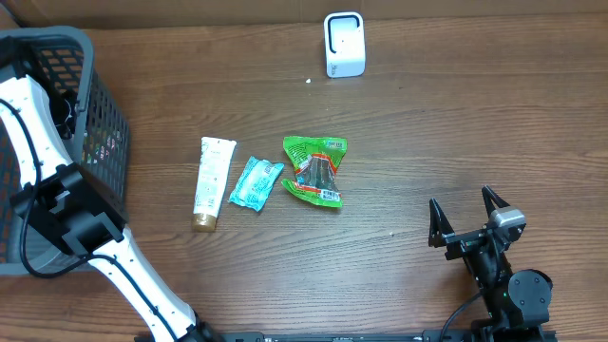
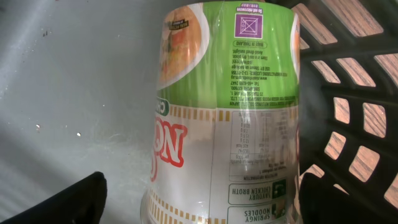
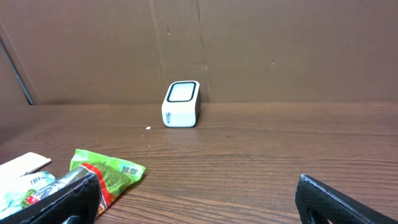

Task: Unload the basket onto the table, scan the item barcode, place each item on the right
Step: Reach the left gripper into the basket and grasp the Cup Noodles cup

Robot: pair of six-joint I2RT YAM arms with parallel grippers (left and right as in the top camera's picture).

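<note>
From above, the right end effector [image 1: 460, 198] hovers with its fingers spread open and empty. A green snack bag [image 1: 316, 171], a teal packet [image 1: 255, 182] and a white tube [image 1: 211, 182] lie in a row well off to its left, and the white scanner [image 1: 344, 44] stands far ahead of it. The left arm [image 1: 28, 123] reaches down into the dark basket [image 1: 100, 133], which hides its tip. The left wrist camera shows the left end effector [image 2: 200, 186] open wide astride a noodle cup [image 2: 230, 124]. The cup sits between the fingers, with a clear gap on one side and the basket's lattice wall just beyond. The right wrist camera shows the open fingers low in frame, the scanner straight ahead on the worktop [image 3: 267, 162] and the snack bag near the left finger.
</note>
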